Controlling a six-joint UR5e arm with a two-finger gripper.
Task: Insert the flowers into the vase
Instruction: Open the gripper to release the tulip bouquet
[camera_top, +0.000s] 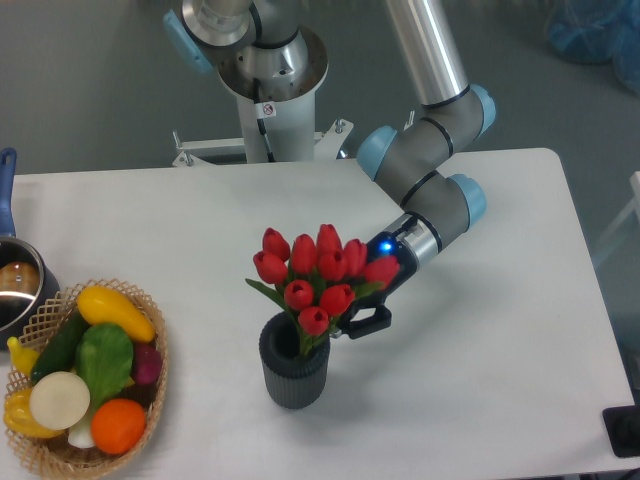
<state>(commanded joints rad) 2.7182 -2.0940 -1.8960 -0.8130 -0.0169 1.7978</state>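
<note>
**Red tulips over the ribbed vase**

Red heads of the flowers (318, 273) cluster above the dark grey vase (295, 367), their green stems reaching down into its round mouth. The pincer (352, 318) sits just right of the bunch, mostly hidden behind the blooms; whether it grips the stems cannot be told. The vase stands upright on the white worktop (480, 350). At the left edge, a wicker basket (150, 400) holds vegetables.
</note>
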